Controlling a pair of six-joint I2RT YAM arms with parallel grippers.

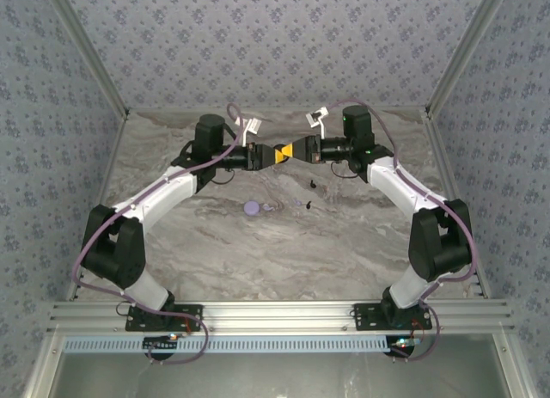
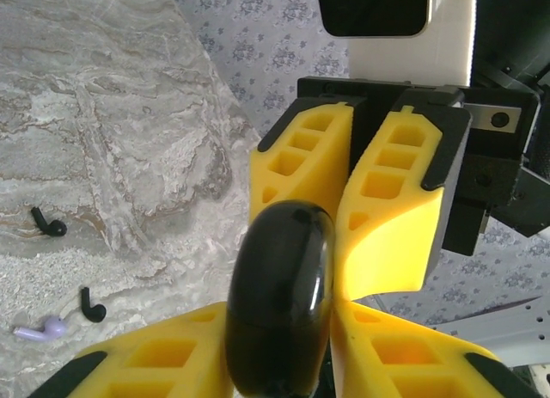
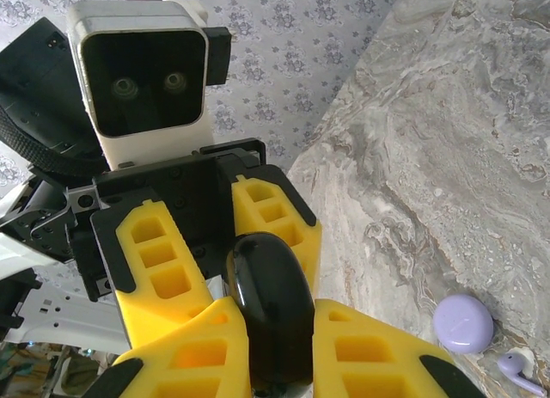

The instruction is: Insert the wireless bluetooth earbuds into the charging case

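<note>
black puck [image 2: 279,269] | between left hand [image 2: 279,329], right hand [image 3: 271,329] | earbuds [image 2: 92,305] on table [image 2: 103,114]

White arm shells [image 1: 168,192], black joints [image 1: 116,252]; purple cables [image 1: 79,259]; yellow hollow-celled fingers [image 2: 391,187], black-edged.

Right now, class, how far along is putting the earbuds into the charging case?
Nothing is seated: two black earbuds and two lavender earbuds lie loose on the table near the lavender charging case. In hand: the left tool and right tool clamp a black case in mid-air. Left: seating every earbud.
</note>
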